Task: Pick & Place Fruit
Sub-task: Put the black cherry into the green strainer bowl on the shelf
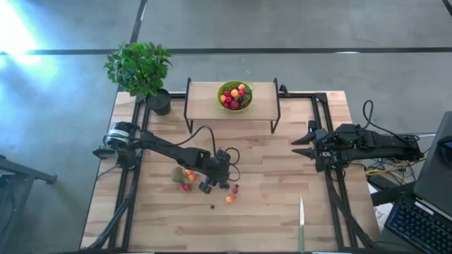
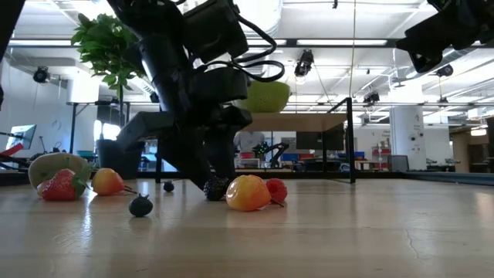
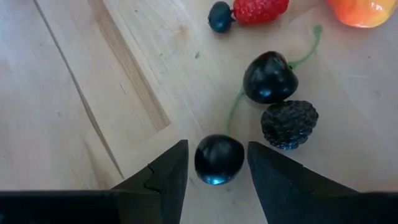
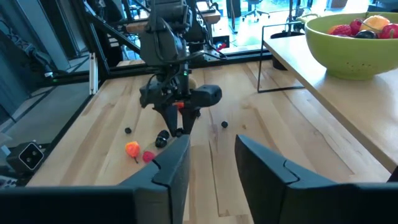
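Note:
My left gripper (image 3: 217, 148) is open and points steeply down at the table's middle (image 1: 210, 186). Its two fingers stand on either side of a dark cherry (image 3: 219, 160) that lies on the wood; I see no touch. A green stem joins this cherry to a second one (image 3: 269, 77). Beside them lie a blackberry (image 3: 289, 124), a blueberry (image 3: 219, 17), a raspberry (image 3: 260, 9) and an orange fruit (image 3: 360, 9). A kiwi (image 2: 55, 166) with more small fruit lies further toward the table's left. My right gripper (image 4: 211, 155) waits open at the table's right edge (image 1: 305, 141).
A lime-green bowl (image 1: 235, 106) with several fruits stands on a raised wooden shelf (image 1: 205, 95) at the far middle. A potted plant (image 1: 141, 70) is at the far left corner. A knife (image 1: 301, 224) lies near the front right. Bare wood lies between the fruit and the shelf.

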### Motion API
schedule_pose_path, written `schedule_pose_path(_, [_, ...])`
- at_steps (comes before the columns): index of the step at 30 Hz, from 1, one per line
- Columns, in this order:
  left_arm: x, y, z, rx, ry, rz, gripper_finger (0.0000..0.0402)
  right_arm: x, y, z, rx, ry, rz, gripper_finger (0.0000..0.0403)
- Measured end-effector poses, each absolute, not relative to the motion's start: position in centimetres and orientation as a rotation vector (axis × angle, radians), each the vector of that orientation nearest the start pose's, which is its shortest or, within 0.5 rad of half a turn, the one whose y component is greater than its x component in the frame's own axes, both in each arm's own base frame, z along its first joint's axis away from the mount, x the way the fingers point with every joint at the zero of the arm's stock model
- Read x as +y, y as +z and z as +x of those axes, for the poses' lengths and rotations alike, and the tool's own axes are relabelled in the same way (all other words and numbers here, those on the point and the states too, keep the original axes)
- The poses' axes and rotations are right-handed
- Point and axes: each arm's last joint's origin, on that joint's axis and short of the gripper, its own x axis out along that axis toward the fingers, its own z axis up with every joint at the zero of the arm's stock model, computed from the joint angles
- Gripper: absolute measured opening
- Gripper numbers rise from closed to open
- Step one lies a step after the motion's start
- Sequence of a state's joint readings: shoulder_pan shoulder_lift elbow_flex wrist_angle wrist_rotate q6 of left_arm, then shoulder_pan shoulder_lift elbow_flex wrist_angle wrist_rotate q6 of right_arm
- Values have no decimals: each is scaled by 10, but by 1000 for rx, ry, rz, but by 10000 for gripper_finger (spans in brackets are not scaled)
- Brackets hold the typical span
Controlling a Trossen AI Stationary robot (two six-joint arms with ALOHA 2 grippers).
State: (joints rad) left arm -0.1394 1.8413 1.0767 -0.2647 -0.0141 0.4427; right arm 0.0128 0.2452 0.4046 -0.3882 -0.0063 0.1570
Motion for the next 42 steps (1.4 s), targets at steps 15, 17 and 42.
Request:
schedule_pose_path(15, [-50, 147, 356, 988, -340, 478, 143, 1, 244, 90, 230, 1, 156, 67])
schedule_pose_path(17, [-50, 147, 356, 988, -340, 478, 128, 1, 244, 90, 230, 1, 156, 60])
schedule_pose_path(42, [-50, 152, 356, 984, -331, 481, 121, 1, 244, 90, 230, 1, 155, 57])
